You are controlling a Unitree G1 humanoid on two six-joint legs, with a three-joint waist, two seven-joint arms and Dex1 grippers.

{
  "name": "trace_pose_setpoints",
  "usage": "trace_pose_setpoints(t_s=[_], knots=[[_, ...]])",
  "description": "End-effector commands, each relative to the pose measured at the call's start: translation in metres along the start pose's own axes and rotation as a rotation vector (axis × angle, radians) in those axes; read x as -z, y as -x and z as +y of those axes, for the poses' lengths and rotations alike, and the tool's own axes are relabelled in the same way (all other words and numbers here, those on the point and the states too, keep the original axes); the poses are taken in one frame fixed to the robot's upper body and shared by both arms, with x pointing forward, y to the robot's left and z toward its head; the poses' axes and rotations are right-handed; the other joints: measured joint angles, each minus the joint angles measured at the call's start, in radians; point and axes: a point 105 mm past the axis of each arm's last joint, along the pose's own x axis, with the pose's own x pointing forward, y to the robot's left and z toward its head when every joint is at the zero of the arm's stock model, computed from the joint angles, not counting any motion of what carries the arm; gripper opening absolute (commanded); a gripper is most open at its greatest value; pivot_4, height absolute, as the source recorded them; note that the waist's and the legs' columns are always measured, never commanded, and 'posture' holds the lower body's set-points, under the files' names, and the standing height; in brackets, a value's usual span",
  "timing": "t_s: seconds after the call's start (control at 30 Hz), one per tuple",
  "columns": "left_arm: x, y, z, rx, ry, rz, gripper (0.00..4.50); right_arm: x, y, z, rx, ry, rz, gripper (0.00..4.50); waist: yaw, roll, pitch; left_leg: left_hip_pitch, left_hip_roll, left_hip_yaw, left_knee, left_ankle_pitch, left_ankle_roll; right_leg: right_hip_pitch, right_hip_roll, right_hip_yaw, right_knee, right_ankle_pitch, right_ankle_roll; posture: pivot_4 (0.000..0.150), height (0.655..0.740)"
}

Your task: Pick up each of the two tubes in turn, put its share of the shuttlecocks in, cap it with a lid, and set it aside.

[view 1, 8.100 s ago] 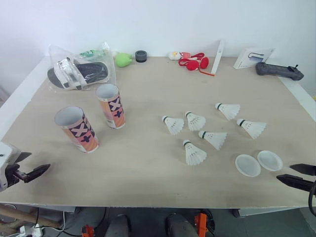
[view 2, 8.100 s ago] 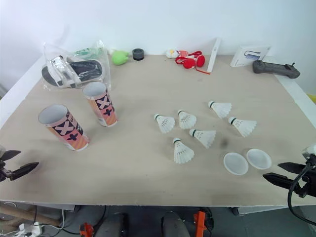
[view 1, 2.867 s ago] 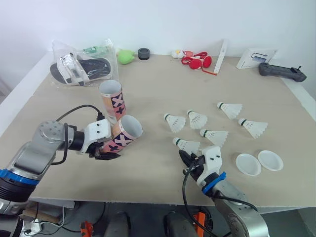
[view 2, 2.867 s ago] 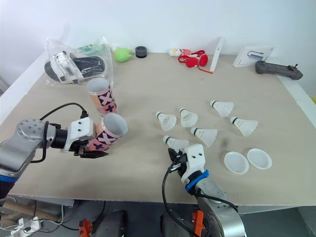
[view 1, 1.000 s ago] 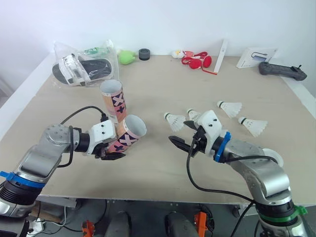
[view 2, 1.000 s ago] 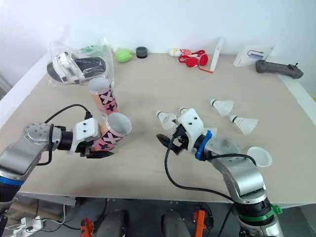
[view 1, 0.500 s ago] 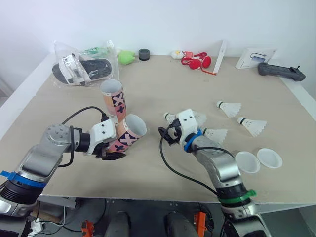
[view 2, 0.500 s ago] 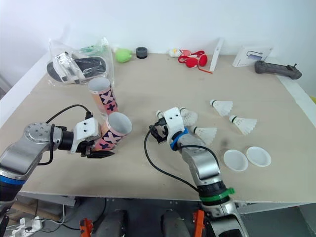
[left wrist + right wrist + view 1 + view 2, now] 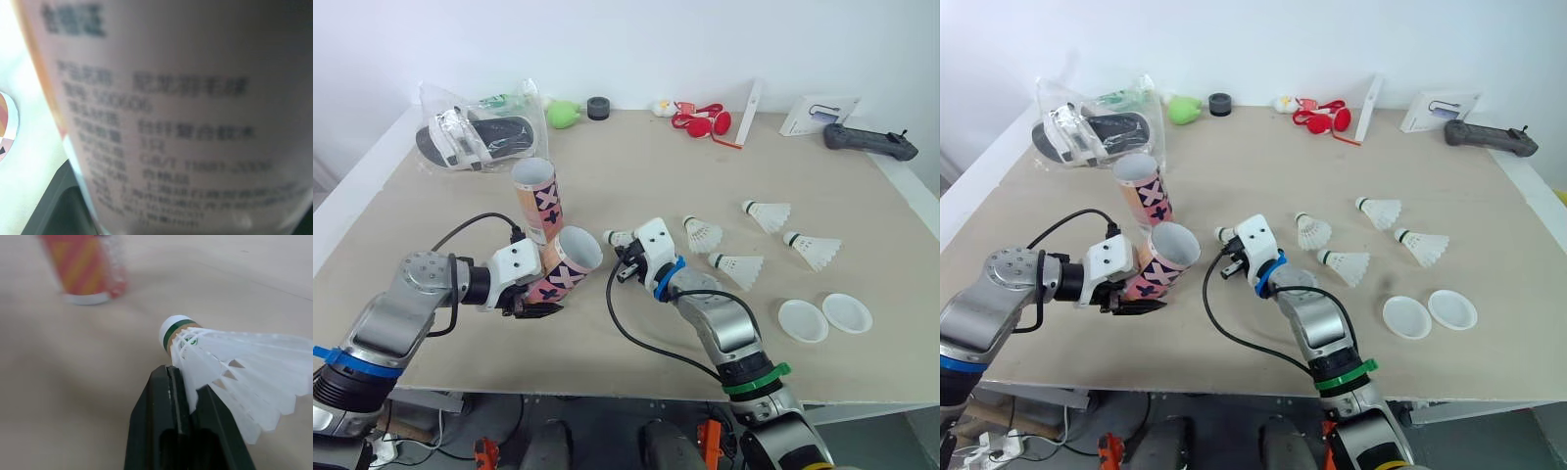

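Loading looks barely begun: no tube seems filled, and both lids (image 9: 802, 320) lie loose on the surface at the near right. The left gripper (image 9: 534, 302) has its fingers clamped on a tilted tube (image 9: 563, 272), whose long axis rises rightward to an open mouth. Just right of it, the right gripper (image 9: 628, 258) pinches a shuttlecock (image 9: 616, 238) by its skirt, cork pointing left at the mouth. The second tube (image 9: 536, 201) stands upright behind.
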Motion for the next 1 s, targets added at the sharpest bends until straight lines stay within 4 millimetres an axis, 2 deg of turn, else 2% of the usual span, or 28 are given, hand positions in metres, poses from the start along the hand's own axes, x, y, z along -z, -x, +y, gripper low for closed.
trace_pose_setpoints(t_s=[0.03,0.13,0.2,0.27,0.37,0.5,0.63,0.8,0.93,1.0], knots=[[0.002,-0.008,-0.010,0.041,0.018,-0.007,3.10,-0.053,0.019,0.009,-0.117,0.100,-0.202,0.13,0.001,0.000,0.000,0.000,0.000,0.000,0.000,0.000,0.000,0.000,0.000,0.000,0.000,0.000,0.000,0.150,0.7400],[0.004,-0.009,-0.010,0.046,0.020,0.000,3.10,-0.103,0.052,0.004,-0.231,0.254,-0.340,0.13,0.002,0.001,0.001,0.000,0.000,0.000,0.000,0.000,0.000,0.000,0.000,0.000,0.000,0.000,0.001,0.150,0.7400],[0.005,-0.009,-0.010,0.048,0.019,0.002,3.10,-0.122,0.070,0.006,-0.309,0.373,-0.369,0.13,0.002,0.001,0.001,0.000,-0.001,0.000,0.000,0.000,0.000,0.000,-0.001,0.000,0.000,0.000,0.001,0.150,0.7400],[0.005,-0.009,-0.010,0.048,0.019,0.003,3.10,-0.131,0.084,0.012,-0.398,0.438,-0.363,0.13,0.002,0.001,0.000,0.000,0.000,0.000,0.000,0.000,0.000,0.000,-0.001,0.000,0.000,-0.001,0.002,0.150,0.7400],[0.005,-0.010,-0.009,0.048,0.019,0.004,3.10,-0.133,0.093,0.022,-0.496,0.516,-0.319,0.13,0.002,0.001,0.001,0.001,0.000,-0.001,-0.001,0.000,0.000,0.001,0.000,-0.001,0.000,-0.001,0.001,0.150,0.7400],[0.005,-0.011,-0.010,0.050,0.018,0.000,3.10,-0.124,0.093,0.035,-0.567,0.595,-0.247,0.13,0.002,0.001,0.001,0.001,0.000,0.000,0.000,0.000,0.000,0.001,-0.001,0.000,0.000,-0.001,0.002,0.150,0.7400],[0.005,-0.011,-0.010,0.051,0.016,-0.003,3.10,-0.112,0.083,0.038,-0.547,0.643,-0.191,0.13,0.005,0.001,0.001,0.001,0.000,0.000,0.000,0.000,0.000,0.001,-0.001,0.000,0.000,-0.002,0.003,0.150,0.7400],[0.005,-0.012,-0.010,0.052,0.012,-0.001,3.10,-0.108,0.083,0.045,-0.576,0.622,-0.188,0.13,0.009,0.001,0.001,0.000,0.000,0.000,0.000,0.000,0.000,0.001,-0.001,0.000,0.000,-0.001,0.002,0.150,0.7400],[0.004,-0.013,-0.010,0.055,0.009,-0.004,3.10,-0.109,0.087,0.045,-0.571,0.600,-0.193,1.42,0.009,0.001,0.001,0.000,0.000,0.000,0.000,0.000,0.000,0.001,-0.001,0.000,0.000,-0.001,0.002,0.150,0.7400],[0.004,-0.014,-0.011,0.060,0.007,-0.005,3.10,-0.109,0.090,0.044,-0.564,0.586,-0.193,2.52,0.010,0.001,0.001,0.000,0.000,0.000,0.000,0.000,0.000,0.001,-0.001,0.000,0.000,-0.001,0.002,0.150,0.7400]])
